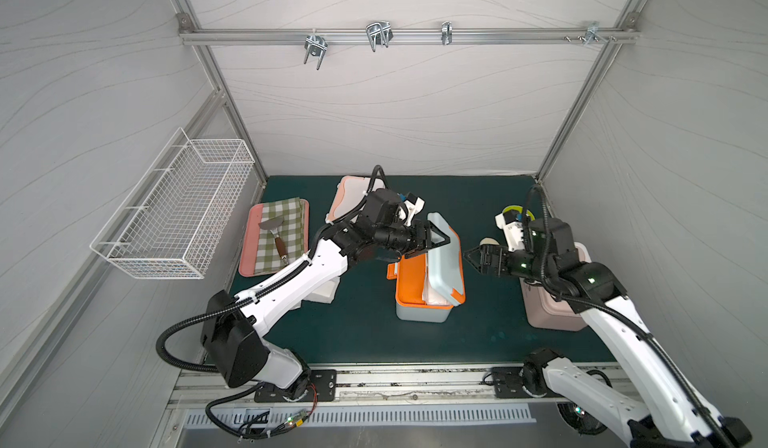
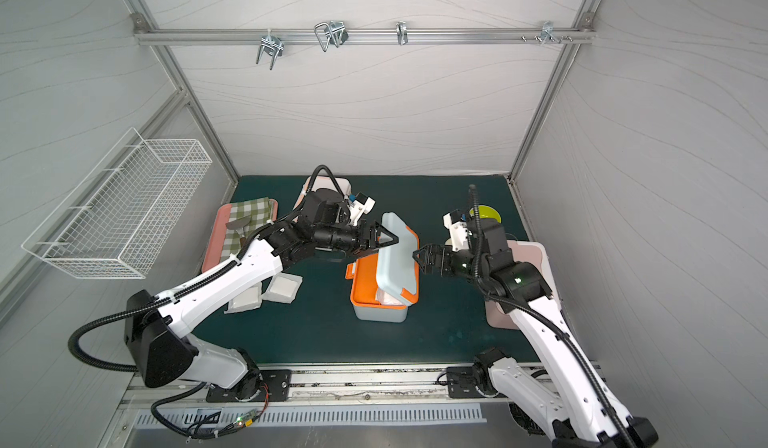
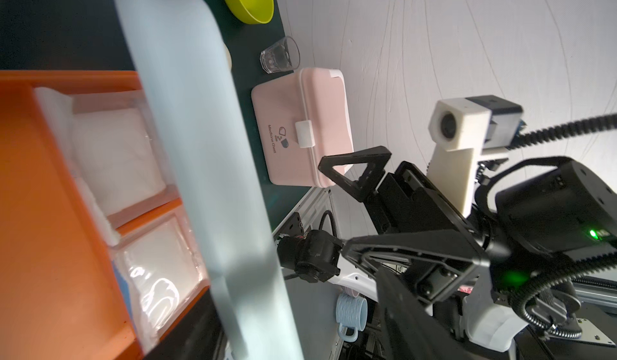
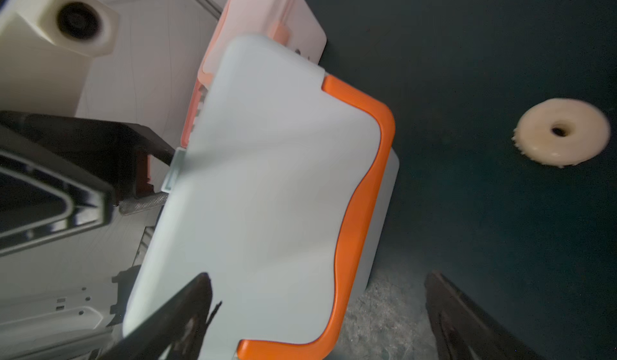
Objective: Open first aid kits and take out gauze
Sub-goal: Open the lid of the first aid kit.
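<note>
Raising the lid [image 1: 446, 259] of the blue kit [image 1: 419, 315]
Left tool [image 1: 434, 246] clasps the lid's left edge at centre tabletop [image 1: 353, 333]; right tool [image 1: 470, 262] stands released alongside. Swing it fully back before reaching the gauze [image 3: 117, 161] inside.

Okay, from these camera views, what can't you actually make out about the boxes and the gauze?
- Both top views: the left end effector straddles the edge of the blue box lid; clamped or just propping, unclear.
- Left wrist view: the blurred lid crosses the boxed gauze; count unknown.
- Both top views: the left arm covers part of the loose gauze and of the white box; its latch is unseen.
</note>
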You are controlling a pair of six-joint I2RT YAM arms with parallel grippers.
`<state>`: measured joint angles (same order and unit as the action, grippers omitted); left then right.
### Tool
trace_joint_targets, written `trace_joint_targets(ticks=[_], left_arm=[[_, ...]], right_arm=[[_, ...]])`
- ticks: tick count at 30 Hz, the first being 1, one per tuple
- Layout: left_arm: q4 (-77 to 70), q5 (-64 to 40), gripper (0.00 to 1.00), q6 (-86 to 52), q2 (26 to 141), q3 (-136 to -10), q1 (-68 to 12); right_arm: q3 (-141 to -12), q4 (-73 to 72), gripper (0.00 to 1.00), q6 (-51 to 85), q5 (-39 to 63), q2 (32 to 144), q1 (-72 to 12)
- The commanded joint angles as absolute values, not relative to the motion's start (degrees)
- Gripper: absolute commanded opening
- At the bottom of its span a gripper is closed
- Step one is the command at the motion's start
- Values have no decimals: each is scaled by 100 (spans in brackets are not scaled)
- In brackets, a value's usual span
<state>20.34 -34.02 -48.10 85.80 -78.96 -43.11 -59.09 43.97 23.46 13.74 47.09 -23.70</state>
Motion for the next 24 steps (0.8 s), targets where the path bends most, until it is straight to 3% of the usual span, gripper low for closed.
trace_joint_targets(ticks=[1, 12, 24], left_arm=[[2538, -3142, 69, -4434, 9000, -8655, -4579], [3914, -2909, 85, -3634, 10648, -10733, -5185], [4325, -2983, 97, -3383, 10866, -11694, -5273]], right_arm=[[-6000, 4840, 99, 2212, 652, 4211, -2247], [-6205, 5566, 99, 2315, -286, 3501, -2215], [-6274, 5652, 99, 2398, -270, 3340, -2216]])
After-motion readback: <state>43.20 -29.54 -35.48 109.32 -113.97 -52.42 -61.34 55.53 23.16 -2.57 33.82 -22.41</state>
